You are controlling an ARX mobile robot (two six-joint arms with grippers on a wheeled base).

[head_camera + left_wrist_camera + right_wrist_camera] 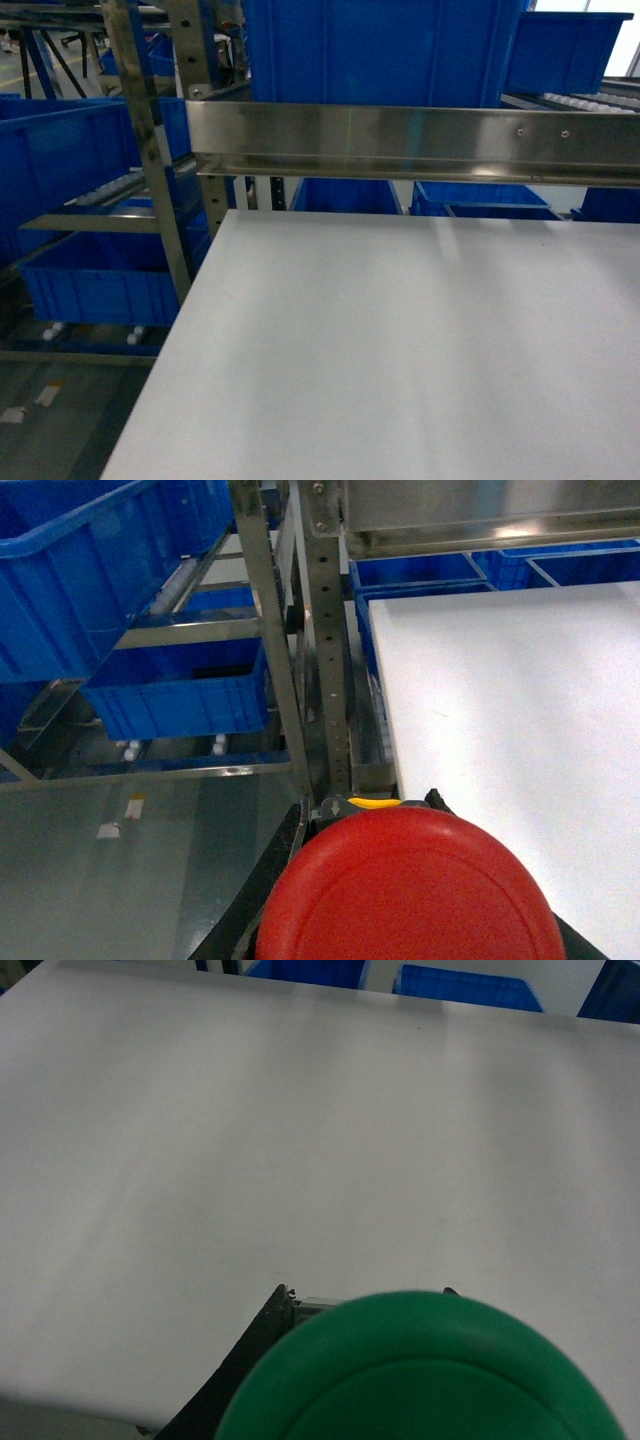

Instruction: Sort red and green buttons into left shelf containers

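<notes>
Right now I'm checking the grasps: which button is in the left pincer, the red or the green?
The red button: its red cap fills the left wrist view beside the shelf frame. The green button shows in the right wrist view.

Head view looks down along table [400,350] toward shelf rail; both wrist views hover near over the table [520,700], facing bins.

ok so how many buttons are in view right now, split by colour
red button: 1, filling the bottom of the left wrist view, between the left tool's fingers
green button: 1, filling the bottom of the right wrist view, at the right tool
total: 2
None shows in the head view, on the white table.
</notes>
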